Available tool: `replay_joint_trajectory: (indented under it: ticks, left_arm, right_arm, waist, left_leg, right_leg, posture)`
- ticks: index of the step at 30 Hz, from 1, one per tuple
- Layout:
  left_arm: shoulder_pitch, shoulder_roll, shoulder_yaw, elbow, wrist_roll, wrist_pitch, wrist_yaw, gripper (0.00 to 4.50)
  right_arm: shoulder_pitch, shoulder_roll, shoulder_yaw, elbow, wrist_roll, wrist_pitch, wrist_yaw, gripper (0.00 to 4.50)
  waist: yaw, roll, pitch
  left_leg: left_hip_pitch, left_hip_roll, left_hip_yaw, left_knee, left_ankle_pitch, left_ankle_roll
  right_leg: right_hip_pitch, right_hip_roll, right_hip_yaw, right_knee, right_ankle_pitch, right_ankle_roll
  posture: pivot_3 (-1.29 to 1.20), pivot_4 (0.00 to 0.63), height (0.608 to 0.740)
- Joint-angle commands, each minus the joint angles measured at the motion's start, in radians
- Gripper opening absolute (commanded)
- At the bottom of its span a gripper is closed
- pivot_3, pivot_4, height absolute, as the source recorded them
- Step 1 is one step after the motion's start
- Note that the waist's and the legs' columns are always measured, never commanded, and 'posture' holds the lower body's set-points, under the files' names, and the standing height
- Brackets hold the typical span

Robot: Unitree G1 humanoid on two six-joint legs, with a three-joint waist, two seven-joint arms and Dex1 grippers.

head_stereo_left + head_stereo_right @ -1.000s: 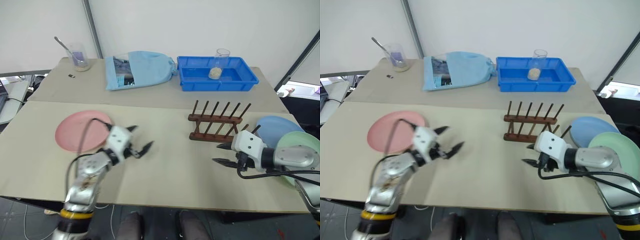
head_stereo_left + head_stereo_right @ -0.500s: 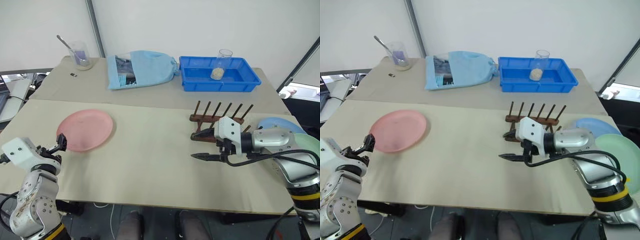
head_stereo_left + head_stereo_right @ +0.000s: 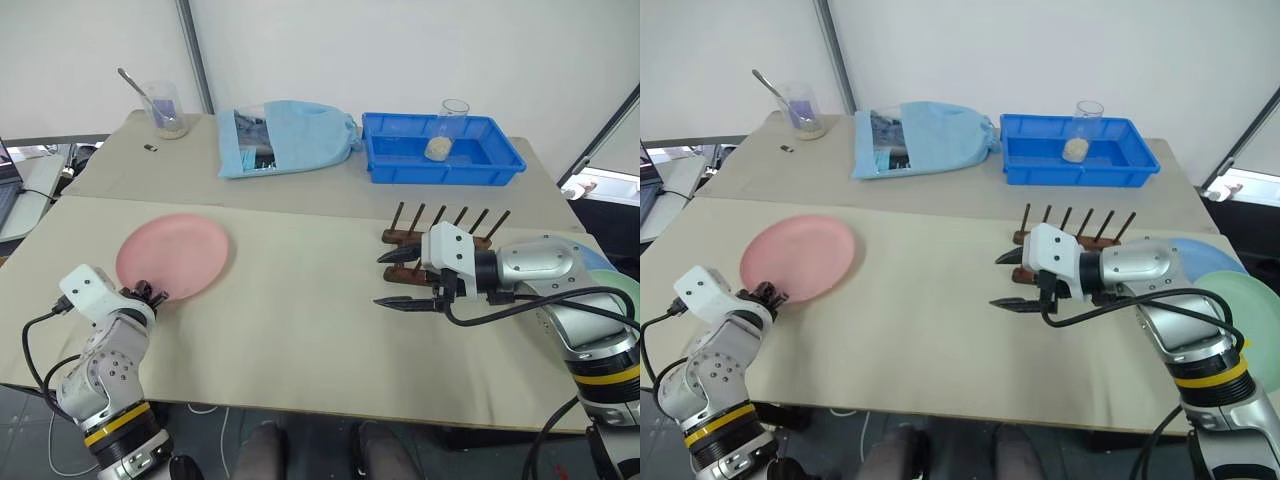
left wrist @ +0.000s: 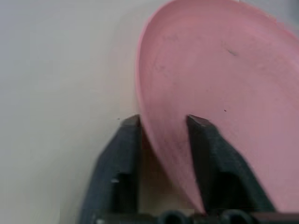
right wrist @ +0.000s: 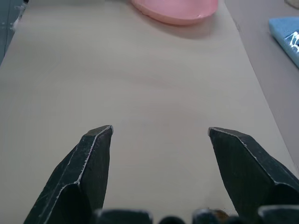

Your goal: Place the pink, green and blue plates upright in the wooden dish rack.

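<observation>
The pink plate [image 3: 175,257] lies flat on the left of the table. My left gripper [image 3: 148,293] is at its near edge; in the left wrist view the two fingers [image 4: 124,154] stand either side of the pink plate's [image 4: 224,70] rim, closing but not yet shut on it. My right gripper [image 3: 386,278] hovers open and empty over the table's middle, just in front of the wooden dish rack [image 3: 408,236], which its hand partly hides. Behind the right arm lie the blue plate [image 3: 1195,252] and the green plate [image 3: 1240,320], at the table's right edge.
At the back stand a deep blue tray [image 3: 400,165] holding a glass beaker [image 3: 453,125], a light blue cloth bag [image 3: 285,138] and a glass with a spoon [image 3: 165,105]. A slanted pole [image 3: 205,55] rises behind the table.
My left gripper swung from the table's middle out to the pink plate's near rim and is closing on it. The right gripper moved left, in front of the rack, and stayed open.
</observation>
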Motion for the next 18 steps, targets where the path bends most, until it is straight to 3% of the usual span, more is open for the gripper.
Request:
replay_joint_trajectory:
  ticks: [1, 4, 9, 13, 18]
  left_arm:
    - [-0.021, 0.003, -0.036, 0.026, -0.001, 0.012, 0.009, 0.05]
    - [-0.065, -0.017, -0.066, 0.003, -0.021, 0.016, 0.017, 0.05]
    - [-0.206, -0.123, -0.178, -0.009, -0.011, 0.007, 0.075, 0.05]
    - [-0.319, -0.212, -0.277, 0.014, 0.009, -0.021, 0.108, 0.05]
    - [-0.358, -0.247, -0.296, 0.013, -0.004, -0.01, 0.13, 0.05]
  right_arm:
    - [-0.036, 0.019, -0.017, -0.036, -0.017, -0.025, -0.041, 3.68]
    - [-0.071, 0.063, 0.019, -0.034, -0.063, -0.025, -0.089, 3.68]
    - [-0.176, 0.203, 0.176, 0.022, -0.27, -0.001, -0.245, 3.68]
    - [-0.253, 0.284, 0.318, 0.154, -0.458, -0.132, -0.323, 3.68]
    - [-0.307, 0.331, 0.378, 0.314, -0.607, -0.258, -0.421, 3.68]
  waist:
    - [0.001, 0.0, 0.0]
    - [0.001, 0.0, 0.0]
    - [0.008, 0.0, 0.0]
    - [0.006, 0.0, 0.0]
    - [-0.008, -0.001, 0.0]
  left_leg:
    - [0.0, 0.0, 0.0, 0.0, 0.0, 0.0]
    - [0.0, 0.0, 0.0, 0.0, 0.0, 0.0]
    - [-0.002, 0.0, -0.001, 0.001, 0.002, -0.003]
    - [-0.005, -0.001, -0.002, 0.001, 0.002, -0.003]
    - [-0.005, -0.001, -0.002, -0.002, 0.001, -0.003]
  right_leg:
    - [0.0, 0.0, 0.0, 0.0, 0.0, 0.0]
    - [0.0, 0.0, 0.0, 0.0, 0.0, 0.0]
    - [-0.001, 0.0, -0.003, 0.0, 0.001, -0.001]
    - [-0.002, 0.0, -0.003, -0.002, 0.006, 0.006]
    - [-0.003, 0.0, -0.003, -0.003, 0.006, 0.006]
  posture:
    - [0.0, 0.15, 0.696]
    - [0.0, 0.15, 0.696]
    - [0.0, 0.15, 0.696]
    - [0.0, 0.15, 0.696]
    - [0.0, 0.15, 0.696]
